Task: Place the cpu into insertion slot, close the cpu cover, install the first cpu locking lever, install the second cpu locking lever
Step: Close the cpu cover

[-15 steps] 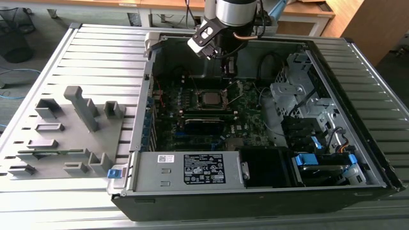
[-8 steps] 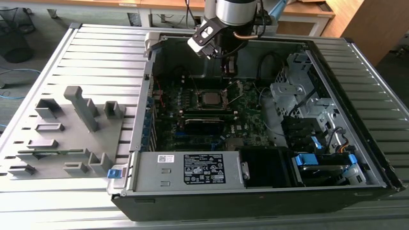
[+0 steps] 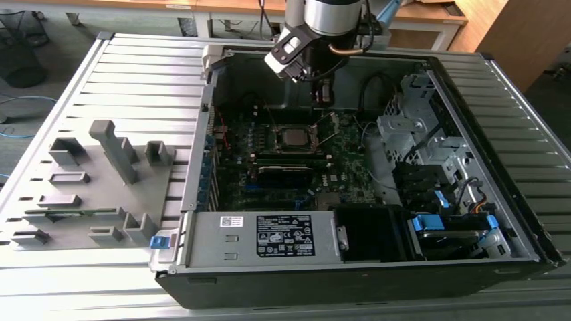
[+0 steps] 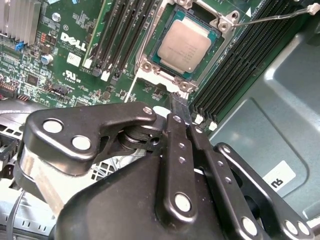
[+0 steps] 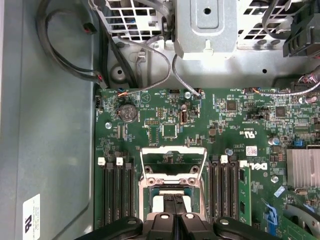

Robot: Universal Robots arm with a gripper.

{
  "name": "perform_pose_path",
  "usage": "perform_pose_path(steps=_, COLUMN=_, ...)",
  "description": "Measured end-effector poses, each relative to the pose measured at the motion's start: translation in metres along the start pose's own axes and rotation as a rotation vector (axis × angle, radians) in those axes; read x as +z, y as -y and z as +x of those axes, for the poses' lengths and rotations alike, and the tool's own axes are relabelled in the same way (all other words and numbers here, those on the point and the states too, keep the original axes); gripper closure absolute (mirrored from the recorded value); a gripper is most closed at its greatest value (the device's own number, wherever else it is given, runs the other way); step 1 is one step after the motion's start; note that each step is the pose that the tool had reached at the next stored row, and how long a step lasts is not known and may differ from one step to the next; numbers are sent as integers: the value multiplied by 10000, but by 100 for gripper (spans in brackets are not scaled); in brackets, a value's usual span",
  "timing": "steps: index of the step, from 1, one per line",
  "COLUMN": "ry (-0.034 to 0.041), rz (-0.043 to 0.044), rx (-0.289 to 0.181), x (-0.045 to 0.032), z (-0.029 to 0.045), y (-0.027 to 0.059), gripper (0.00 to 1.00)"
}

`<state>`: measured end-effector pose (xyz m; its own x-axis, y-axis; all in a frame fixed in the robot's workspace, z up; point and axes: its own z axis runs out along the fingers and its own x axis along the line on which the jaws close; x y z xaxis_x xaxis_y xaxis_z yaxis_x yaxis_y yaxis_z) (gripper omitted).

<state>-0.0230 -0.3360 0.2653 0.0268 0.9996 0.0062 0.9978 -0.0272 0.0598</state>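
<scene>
In the second wrist view the gripper hangs with its fingers drawn narrow, nearly touching. Just past the tips the cpu lies flat in the insertion slot (silver top up). In the first wrist view the cpu cover stands raised above the green motherboard.

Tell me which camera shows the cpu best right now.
The second wrist view: the cpu sits in the insertion slot with its whole silver top in sight. The exterior view shows it small, deep in the case. In the first wrist view the pincer hides most of it.
</scene>
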Motion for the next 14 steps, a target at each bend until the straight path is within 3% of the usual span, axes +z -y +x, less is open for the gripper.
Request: perform_pose_path(steps=14, ry=0, rz=0, rx=-1, x=1, z=1, y=-9, gripper=89)
